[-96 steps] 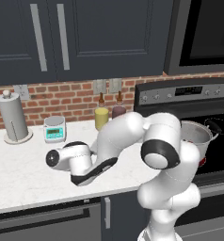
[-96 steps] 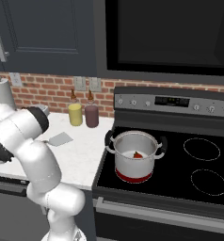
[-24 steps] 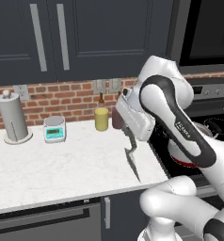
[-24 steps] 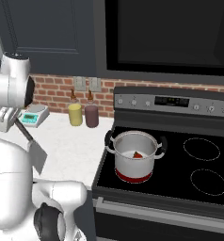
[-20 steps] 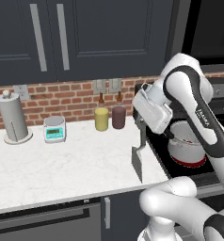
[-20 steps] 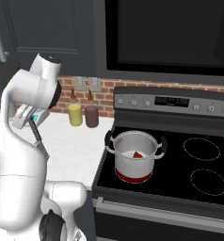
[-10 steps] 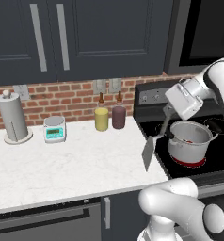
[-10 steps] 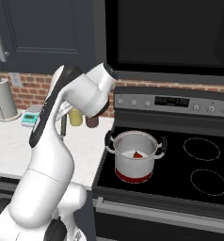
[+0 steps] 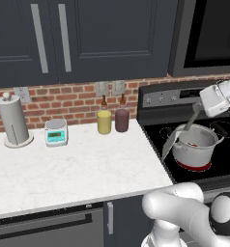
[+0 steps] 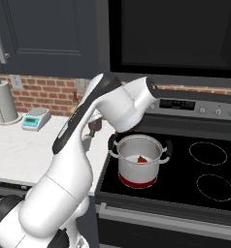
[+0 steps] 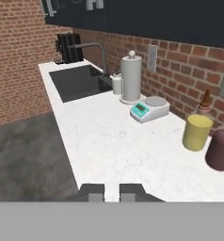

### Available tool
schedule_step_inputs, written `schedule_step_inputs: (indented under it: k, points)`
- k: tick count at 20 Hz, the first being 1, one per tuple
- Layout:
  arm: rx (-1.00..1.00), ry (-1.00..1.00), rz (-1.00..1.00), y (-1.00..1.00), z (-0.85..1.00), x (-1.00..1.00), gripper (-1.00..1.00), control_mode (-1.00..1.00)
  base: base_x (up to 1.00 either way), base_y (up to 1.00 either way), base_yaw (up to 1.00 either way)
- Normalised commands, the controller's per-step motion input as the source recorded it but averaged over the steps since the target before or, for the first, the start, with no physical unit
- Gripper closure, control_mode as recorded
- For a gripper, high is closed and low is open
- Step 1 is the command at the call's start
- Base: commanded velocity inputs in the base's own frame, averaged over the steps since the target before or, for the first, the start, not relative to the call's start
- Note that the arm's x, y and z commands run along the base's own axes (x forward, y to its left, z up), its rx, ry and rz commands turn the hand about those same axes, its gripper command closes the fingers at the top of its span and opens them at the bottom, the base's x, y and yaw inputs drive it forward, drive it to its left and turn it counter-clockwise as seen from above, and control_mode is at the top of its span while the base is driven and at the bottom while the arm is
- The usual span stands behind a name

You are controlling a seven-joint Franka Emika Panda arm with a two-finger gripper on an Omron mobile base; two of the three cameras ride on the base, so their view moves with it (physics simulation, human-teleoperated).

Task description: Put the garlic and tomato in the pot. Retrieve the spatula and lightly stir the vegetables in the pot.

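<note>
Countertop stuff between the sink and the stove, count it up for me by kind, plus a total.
Paper towel holder: 1
Kitchen scale: 1
Yellow jar: 1
Dark red jar: 1
Small white cup: 1
Total: 5

The left base view looks forward and down from behind the arm's left — counter [image 9: 78, 169] ahead, stove [image 9: 218, 159] off at 3 o'clock. The right base view faces the same way from the arm's right, nearer the stove [image 10: 185, 184], with the counter [image 10: 25, 143] at 9 o'clock. Both share the pot [image 9: 195, 144] [image 10: 138, 159], scale [image 9: 55, 131] [image 10: 36, 118] and brick wall. The hand view sits low and close over the counter [image 11: 114, 150], looking along it toward the sink [image 11: 81, 80] at 11 o'clock.
</note>
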Motion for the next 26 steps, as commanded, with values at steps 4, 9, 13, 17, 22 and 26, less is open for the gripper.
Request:
schedule_step_inputs:
  k: [4, 9, 13, 17, 22, 26]
  points:
    - [0.11, 0.0, -0.25, -0.77, 0.31, 0.07, 1.0, -1.0, 0.0, 0.0, 0.0]
    - [0.09, 0.0, -0.29, -0.58, 0.08, 0.15, 1.0, -1.0, 0.0, 0.0, 0.0]
    - [0.02, 0.0, -0.36, -0.51, 0.0, 0.49, 1.0, -1.0, 0.0, 0.0, 0.0]
    - [0.0, 0.0, -0.38, -0.42, -0.08, 0.57, 1.0, -1.0, 0.0, 0.0, 0.0]
    - [0.0, 0.05, -0.4, -0.44, -0.29, 0.32, 1.0, -1.0, 0.0, 0.0, 0.0]
    - [0.0, 0.1, -0.42, -0.29, -0.4, 0.23, 1.0, -1.0, 0.0, 0.0, 0.0]
